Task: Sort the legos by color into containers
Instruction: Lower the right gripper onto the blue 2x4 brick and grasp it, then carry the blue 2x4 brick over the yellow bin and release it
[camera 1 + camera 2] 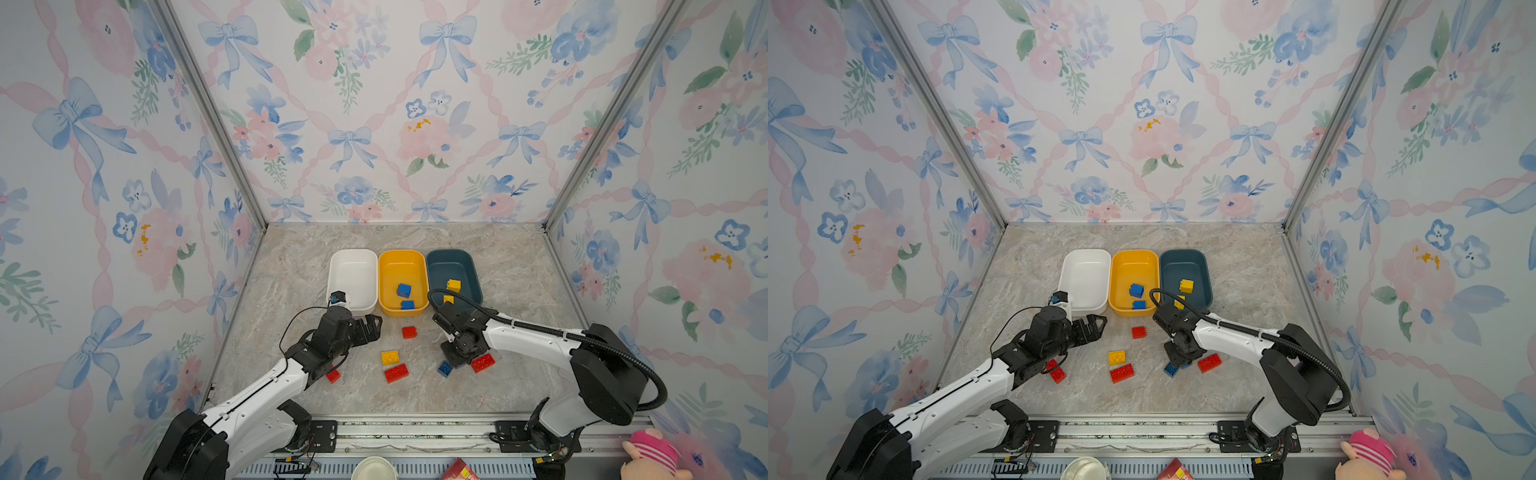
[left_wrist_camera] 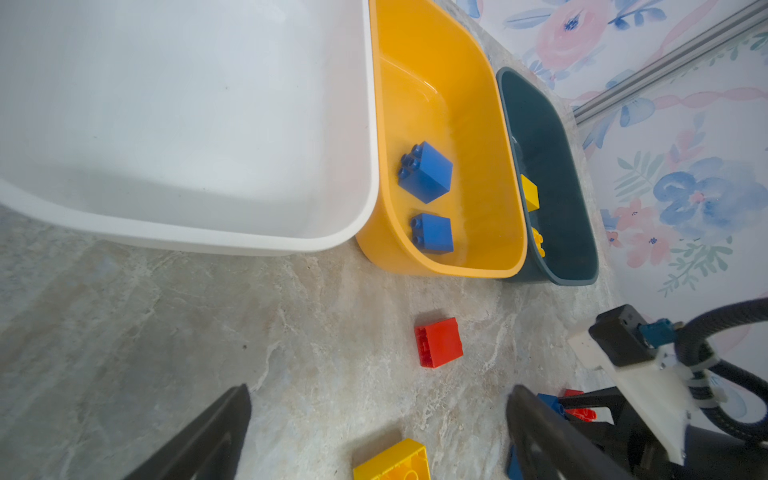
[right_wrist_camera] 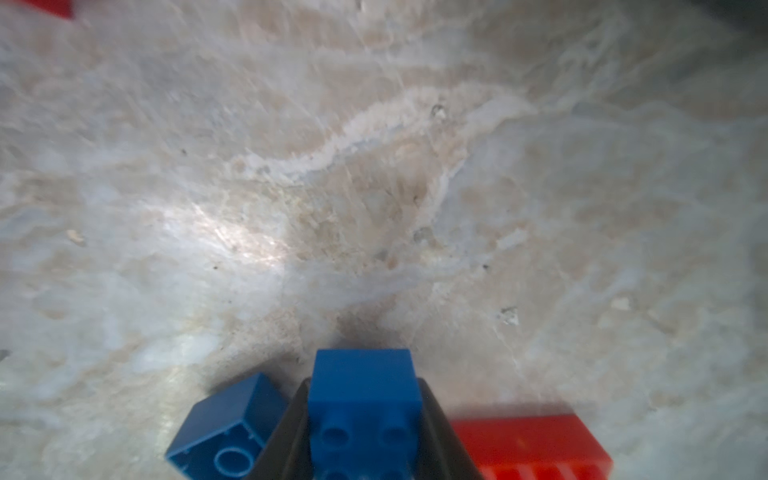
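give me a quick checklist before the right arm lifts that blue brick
1. blue brick sits in the right gripper, fingers touching both sides: ok
2. Grip firm enough to lift: cannot tell
3. Neighbours clear of the fingers: not ok, second blue brick and red brick lie close beside them
4. yellow-orange tub already holds blue bricks, room left: ok
5. left gripper open, holding nothing: ok

Yellow tub (image 1: 401,270): two blue bricks (image 1: 404,291). Teal tub (image 1: 451,266): two yellow bricks (image 1: 453,285). Loose on bench (image 1: 299,266): red square (image 1: 409,332), yellow oblong (image 1: 390,357), red oblong (image 1: 396,372). Right claw (image 1: 457,360) down between overturned blue brick (image 1: 445,368) and red brick (image 1: 483,363). Left claw (image 1: 373,327) spread, near white tub (image 1: 353,274).
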